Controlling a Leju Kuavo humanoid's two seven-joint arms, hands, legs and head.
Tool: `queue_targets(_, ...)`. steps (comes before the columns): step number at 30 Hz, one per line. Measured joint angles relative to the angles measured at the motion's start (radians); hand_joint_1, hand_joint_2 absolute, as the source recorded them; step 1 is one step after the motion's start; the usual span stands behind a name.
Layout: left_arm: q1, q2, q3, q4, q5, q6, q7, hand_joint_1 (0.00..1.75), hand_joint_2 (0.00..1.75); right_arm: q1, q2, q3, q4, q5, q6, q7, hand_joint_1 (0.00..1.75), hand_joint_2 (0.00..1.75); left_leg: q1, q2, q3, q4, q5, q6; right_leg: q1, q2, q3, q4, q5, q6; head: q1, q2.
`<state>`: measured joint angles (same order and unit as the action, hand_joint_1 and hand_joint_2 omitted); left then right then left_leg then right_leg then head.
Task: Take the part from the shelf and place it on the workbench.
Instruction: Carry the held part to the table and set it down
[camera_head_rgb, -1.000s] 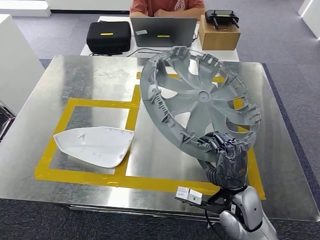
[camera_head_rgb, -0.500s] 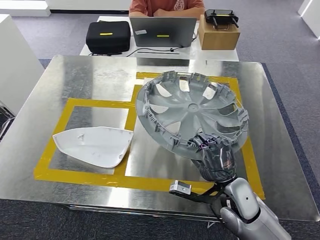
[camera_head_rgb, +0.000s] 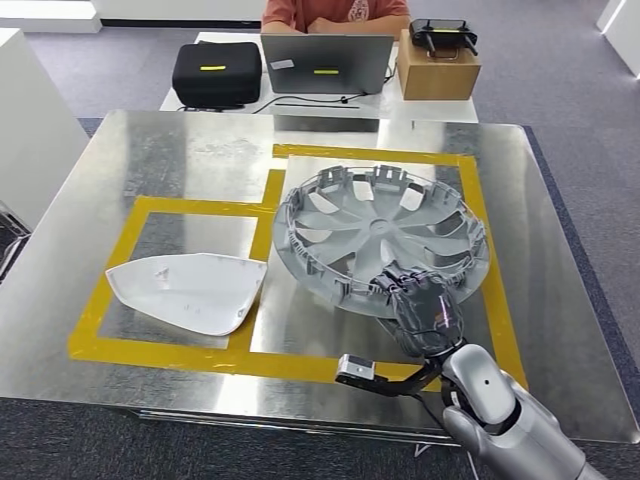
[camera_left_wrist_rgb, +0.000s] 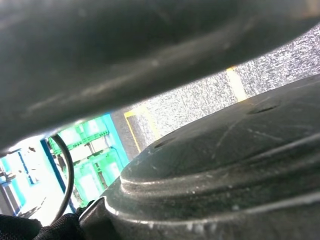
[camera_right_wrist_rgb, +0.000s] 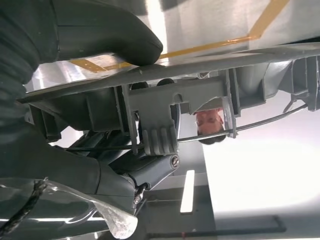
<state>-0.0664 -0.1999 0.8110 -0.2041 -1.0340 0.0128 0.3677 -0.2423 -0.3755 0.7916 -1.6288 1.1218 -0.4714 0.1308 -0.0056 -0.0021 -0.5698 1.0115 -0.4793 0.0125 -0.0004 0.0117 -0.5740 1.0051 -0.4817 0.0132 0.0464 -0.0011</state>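
Now your right hand (camera_head_rgb: 424, 312) grips the wheel cover (camera_head_rgb: 381, 237) by its rim: light, stiff, springy plastic; hold the rim, not the spokes.

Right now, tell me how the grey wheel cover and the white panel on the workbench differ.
The wheel cover is grey, round and spoked with openings; the white panel is a solid, smooth, tapered shell. The wheel cover is gripped at its near rim by the right hand; the white panel lies free. The wheel cover sits in the right taped square, the white panel in the left. Both are over the metal workbench.
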Motion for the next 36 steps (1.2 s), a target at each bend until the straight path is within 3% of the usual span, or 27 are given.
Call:
queue_targets(12, 0.000, 0.000, 0.015, 0.000, 0.000, 0.002, -0.020, 0.00, 0.00, -0.071, -0.029, 0.082, 0.074, -0.022, 0.144, 0.084, 1.75, 1.75, 0.000, 0.000, 0.000, 0.000, 0.000, 0.000, 0.000, 0.000, 0.000, 0.000, 0.000, 0.000, 0.000, 0.000)
queue_targets(25, -0.001, 0.000, 0.025, 0.000, 0.001, 0.002, -0.041, 0.00, 0.00, -0.105, -0.044, 0.129, 0.090, -0.032, 0.160, 0.092, 1.75, 1.75, 0.000, 0.000, 0.000, 0.000, 0.000, 0.000, 0.000, 0.000, 0.000, 0.000, 0.000, 0.000, 0.000, 0.000)
queue_targets(29, -0.001, 0.000, 0.025, 0.000, -0.001, 0.001, -0.049, 0.00, 1.75, -0.107, -0.046, 0.135, 0.097, -0.032, 0.159, 0.092, 0.00, 0.00, 0.000, 0.000, 0.000, 0.000, 0.000, 0.000, 0.000, 0.000, 0.000, 0.000, 0.000, 0.000, 0.000, 0.000)
queue_targets(34, -0.001, 0.000, 0.025, 0.000, -0.002, 0.005, -0.058, 0.00, 1.75, -0.110, -0.046, 0.139, 0.106, -0.030, 0.155, 0.092, 0.00, 0.00, 0.000, 0.000, 0.000, 0.000, 0.000, 0.000, 0.000, 0.000, 0.000, 0.000, 0.000, 0.000, 0.000, 0.000)
queue_targets(36, -0.001, 0.000, 0.025, 0.000, -0.002, 0.006, -0.060, 0.00, 0.87, -0.110, -0.046, 0.140, 0.108, -0.029, 0.154, 0.093, 0.00, 0.00, 0.000, 0.000, 0.000, 0.000, 0.000, 0.000, 0.000, 0.000, 0.000, 0.000, 0.000, 0.000, 0.000, 0.000)
